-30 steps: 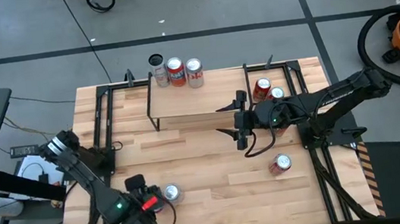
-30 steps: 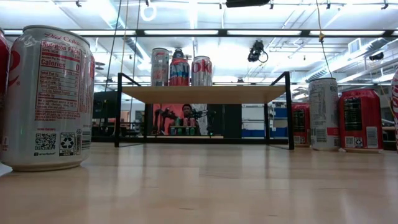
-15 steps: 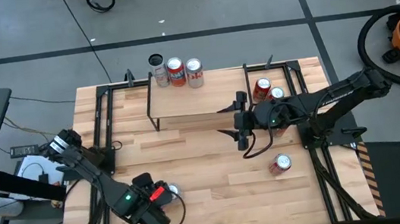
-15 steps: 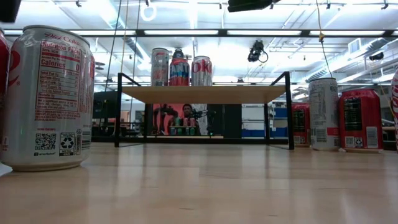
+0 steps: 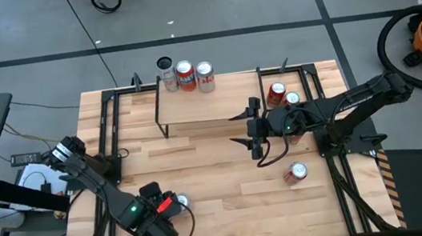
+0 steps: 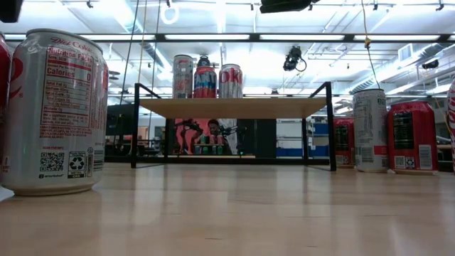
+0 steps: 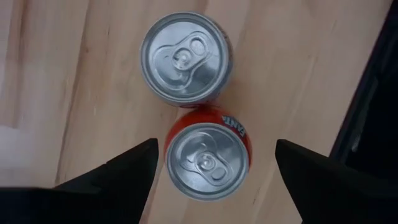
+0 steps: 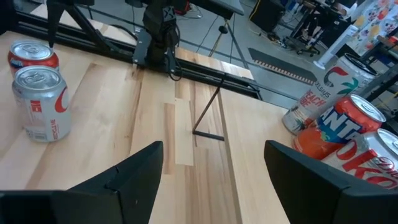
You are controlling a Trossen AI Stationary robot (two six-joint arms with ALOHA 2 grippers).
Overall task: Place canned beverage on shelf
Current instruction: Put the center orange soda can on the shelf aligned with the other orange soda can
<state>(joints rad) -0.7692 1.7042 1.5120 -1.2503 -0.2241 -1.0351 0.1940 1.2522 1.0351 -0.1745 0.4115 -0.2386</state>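
A red can (image 7: 208,155) and a silver can (image 7: 186,59) stand upright side by side on the tabletop at the near left. My left gripper (image 7: 216,146) hangs open above them, pointing down, one finger on either side of the red can, touching nothing. In the high view the left gripper (image 5: 164,212) hides the red can and only the silver can's edge (image 5: 182,202) shows. The shelf (image 5: 209,106) stands on its black legs at the far middle. Three cans (image 5: 186,75) stand on its far left part. My right gripper (image 5: 238,127) hovers open and empty by the shelf's right end.
Two cans (image 5: 282,95) stand at the far right and a red can (image 5: 294,173) nearer on the right. Black frame rails (image 5: 109,138) run along the table's left and right sides. The low view shows a large silver can (image 6: 53,110) close by.
My left gripper has moved a little toward the table's right edge, over the two near-left cans, and now covers part of the silver can in the high view. Its fingers have stayed open. The cans have not moved.
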